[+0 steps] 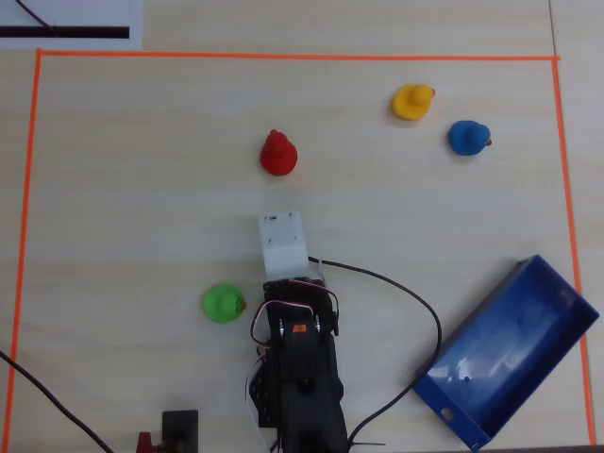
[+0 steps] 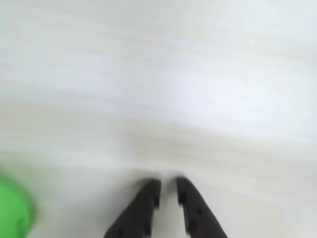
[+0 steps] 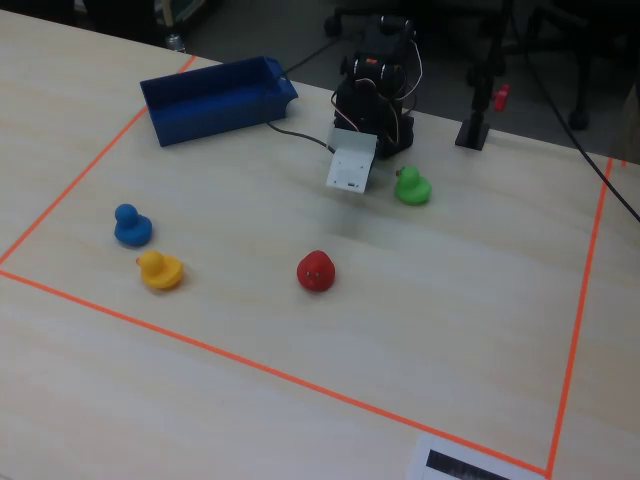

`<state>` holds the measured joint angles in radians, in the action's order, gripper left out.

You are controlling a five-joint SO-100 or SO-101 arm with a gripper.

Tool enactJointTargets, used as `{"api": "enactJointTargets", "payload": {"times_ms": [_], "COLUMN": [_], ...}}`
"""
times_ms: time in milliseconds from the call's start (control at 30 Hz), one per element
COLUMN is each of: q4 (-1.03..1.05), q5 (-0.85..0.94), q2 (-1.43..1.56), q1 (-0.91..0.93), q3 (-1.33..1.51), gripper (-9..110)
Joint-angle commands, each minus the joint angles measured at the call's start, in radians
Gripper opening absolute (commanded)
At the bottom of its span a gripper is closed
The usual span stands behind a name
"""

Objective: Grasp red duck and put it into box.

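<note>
The red duck [image 1: 278, 154] [image 3: 316, 271] stands alone on the light wooden table, a short way ahead of the folded arm. It is out of the wrist view. The blue box [image 1: 557, 302] [image 3: 215, 108] lies open and empty at the lower right of the overhead view. In the wrist view my gripper [image 2: 168, 184] points down at bare table, its black fingertips [image 2: 151, 193] almost together with only a narrow gap and nothing between them. In the overhead view the fingers are hidden under the white wrist housing [image 1: 283, 243].
A green duck [image 1: 223, 303] [image 2: 12, 213] [image 3: 411, 187] sits close beside the arm. A yellow duck [image 1: 412, 101] and a blue duck [image 1: 468, 138] stand at the far right in the overhead view. Orange tape [image 1: 283, 57] borders the work area. A black cable [image 1: 415, 302] loops toward the box.
</note>
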<state>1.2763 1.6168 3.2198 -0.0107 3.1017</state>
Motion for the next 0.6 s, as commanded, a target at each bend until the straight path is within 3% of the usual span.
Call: {"api": "enactJointTargets", "payload": {"times_ms": [0,133,567], "q4": [-0.040,-0.097,-0.525], "q5": [0.006,-0.003,-0.080], "q2": [-0.094,-0.235,-0.857], "q1": [-0.009,-0.032,-0.071], "q3": [-0.103,-0.256,-0.706], "gripper": [0,0,17]}}
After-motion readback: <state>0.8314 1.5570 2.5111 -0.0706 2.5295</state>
